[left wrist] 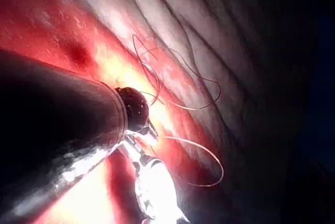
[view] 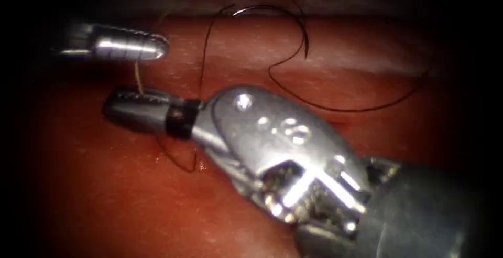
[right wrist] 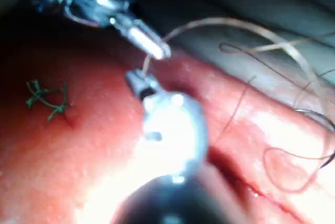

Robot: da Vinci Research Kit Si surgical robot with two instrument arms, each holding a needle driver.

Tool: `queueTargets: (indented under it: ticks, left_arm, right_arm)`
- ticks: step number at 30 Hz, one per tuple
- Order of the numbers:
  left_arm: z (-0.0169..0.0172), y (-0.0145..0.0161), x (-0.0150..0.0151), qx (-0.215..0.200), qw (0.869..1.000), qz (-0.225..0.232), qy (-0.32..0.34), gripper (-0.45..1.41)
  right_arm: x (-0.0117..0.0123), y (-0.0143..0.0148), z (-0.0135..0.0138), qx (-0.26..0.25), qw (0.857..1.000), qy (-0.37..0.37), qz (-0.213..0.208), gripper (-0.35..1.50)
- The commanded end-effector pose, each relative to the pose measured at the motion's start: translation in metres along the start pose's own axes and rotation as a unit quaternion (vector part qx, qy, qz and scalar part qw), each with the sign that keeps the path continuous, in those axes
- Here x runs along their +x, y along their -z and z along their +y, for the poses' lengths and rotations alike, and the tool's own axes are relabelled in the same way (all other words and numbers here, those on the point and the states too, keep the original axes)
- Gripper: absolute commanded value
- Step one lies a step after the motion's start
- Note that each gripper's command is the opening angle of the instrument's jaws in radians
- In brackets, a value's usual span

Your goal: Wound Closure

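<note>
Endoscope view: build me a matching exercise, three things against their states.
Things:
1 left gripper
2 right gripper
3 needle

States:
A lies free on the tissue, in neither gripper
B the lower tool, shut on the thread
C the upper tool, shut on the same thread's top end

Pairs: 1-C, 2-B, 3-A

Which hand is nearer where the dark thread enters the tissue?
Right. The right hand, shut on thread, sits just above that entry; left hand, also holding thread, is farther up-left. Needle lies unheld, far beyond both.
</note>
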Motion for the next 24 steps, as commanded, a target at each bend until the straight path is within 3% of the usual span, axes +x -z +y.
queueTargets:
  ticks: [1,3,5,9,18,22,24]
  left_arm:
    - [-0.0007,-0.0008,0.0009,-0.002,1.0,0.002,0.004,0.06]
    - [-0.0008,-0.0011,0.0016,-0.003,1.0,0.002,0.006,0.51]
    - [-0.001,-0.0015,0.002,-0.002,1.0,0.004,0.004,0.69]
    - [-0.0013,-0.0021,0.0022,0.005,1.0,-0.002,-0.019,0.78]
    - [-0.0024,-0.0037,0.0039,0.04,0.995,-0.08,-0.053,0.78]
    - [-0.0032,-0.0041,0.0054,0.075,0.979,-0.176,-0.07,0.73]
    - [-0.0033,-0.0041,0.0058,0.082,0.972,-0.193,-0.103,0.73]
  right_arm:
    - [-0.0009,-0.0009,0.0003,-0.004,1.0,0.003,-0.012,-0.35]
    - [-0.0015,-0.001,0.0006,-0.004,1.0,0.009,-0.017,-0.35]
    - [-0.0026,-0.0012,0.0012,0.0,0.999,0.017,-0.029,-0.35]
    - [-0.0037,-0.0014,0.0018,0.004,0.999,0.028,-0.034,-0.35]
    - [-0.0057,-0.0017,0.0021,0.003,0.998,0.045,-0.047,-0.35]
    - [-0.0073,-0.0019,0.0021,0.002,0.997,0.055,-0.062,-0.35]
    - [-0.008,-0.0019,0.0021,0.002,0.996,0.058,-0.065,-0.35]
